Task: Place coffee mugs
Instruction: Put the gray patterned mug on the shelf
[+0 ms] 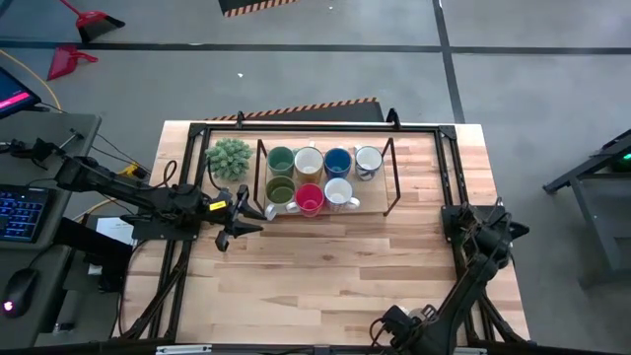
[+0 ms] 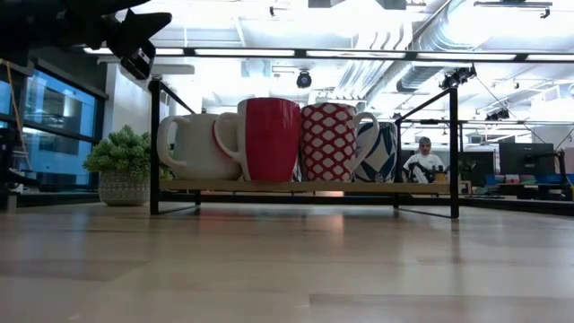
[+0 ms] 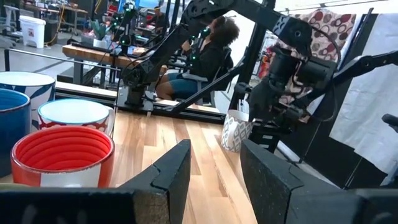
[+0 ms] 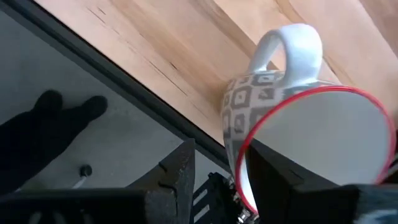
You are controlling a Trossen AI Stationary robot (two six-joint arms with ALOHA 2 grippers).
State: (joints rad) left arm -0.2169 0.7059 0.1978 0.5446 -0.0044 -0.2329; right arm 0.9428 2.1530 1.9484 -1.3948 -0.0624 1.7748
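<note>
Right tool (image 4: 217,180) nears patterned mug's rim; left tool (image 3: 214,174) open, empty.

Grey concrete floor (image 1: 296,69) surrounds the counter (image 1: 335,266); a red dustpan (image 1: 69,61) lies at ten o'clock. Striped hazard tape (image 1: 306,106) lies at twelve. Ceiling lights (image 2: 359,52) glow over exposed ducts (image 2: 448,36).
</note>
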